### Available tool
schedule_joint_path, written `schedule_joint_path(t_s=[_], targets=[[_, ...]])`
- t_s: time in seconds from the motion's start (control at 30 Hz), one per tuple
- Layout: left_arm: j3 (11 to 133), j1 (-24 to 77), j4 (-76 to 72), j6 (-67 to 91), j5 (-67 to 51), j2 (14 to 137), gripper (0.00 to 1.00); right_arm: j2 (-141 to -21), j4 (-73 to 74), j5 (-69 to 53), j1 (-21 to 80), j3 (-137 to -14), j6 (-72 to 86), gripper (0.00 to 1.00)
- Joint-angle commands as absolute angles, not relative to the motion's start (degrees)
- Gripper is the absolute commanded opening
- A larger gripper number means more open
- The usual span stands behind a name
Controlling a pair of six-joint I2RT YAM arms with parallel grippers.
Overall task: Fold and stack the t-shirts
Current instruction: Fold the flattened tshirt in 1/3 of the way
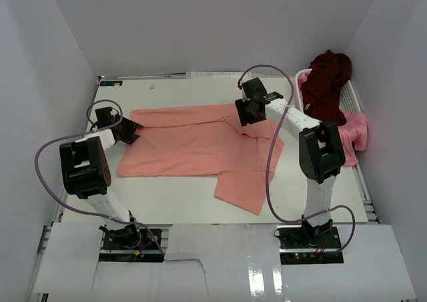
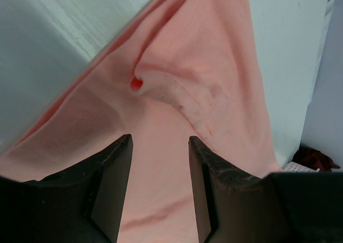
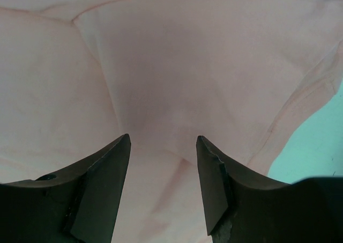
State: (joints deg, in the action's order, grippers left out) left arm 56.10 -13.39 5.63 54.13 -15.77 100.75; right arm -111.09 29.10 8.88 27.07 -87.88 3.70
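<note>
Salmon-pink t-shirt (image 1: 193,145): lying on the worktop (image 1: 180,205) with its far side folded over, one sleeve toward the near edge
Left gripper (image 2: 159,141): over its left edge, jaws parted, holding nothing
Right gripper (image 3: 162,138): over its far right part, likewise parted and empty
Dark maroon t-shirt (image 1: 328,82), brighter pink t-shirt (image 1: 355,132): draped on the white basket (image 1: 351,99), far right

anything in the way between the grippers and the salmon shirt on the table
Nothing visible. The left gripper and the right gripper both hang directly over the salmon-pink shirt, jaws open, only its cloth beneath them.
</note>
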Motion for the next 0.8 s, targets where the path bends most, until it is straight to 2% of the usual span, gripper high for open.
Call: schedule_joint_path(t_s=[0.0, 0.17, 0.23, 0.37, 0.77], targets=[[55.11, -13.62, 0.44, 55.55, -12.39, 99.31, 0.56, -113.81, 26.72, 10.81, 27.25, -94.37, 2.64, 0.58], [54.23, -13.71, -3.42, 55.9, -11.95, 100.72, 0.56, -120.31, 28.39, 8.97, 26.46, -102.11, 3.51, 0.41], [53.44, -13.71, -4.56, 55.9, -11.69, 100.28, 0.55, -122.42, 28.39, 8.0, 25.93, -103.27, 3.78, 0.37], [52.64, -13.62, -6.06, 55.72, -11.07, 99.49, 0.56, -125.85, 28.3, 5.37, 24.79, -105.47, 5.18, 0.2], [51.68, -13.71, -7.03, 54.67, -9.58, 97.38, 0.55, -132.1, 27.25, 0.97, 23.99, -104.24, 7.91, 0.22]])
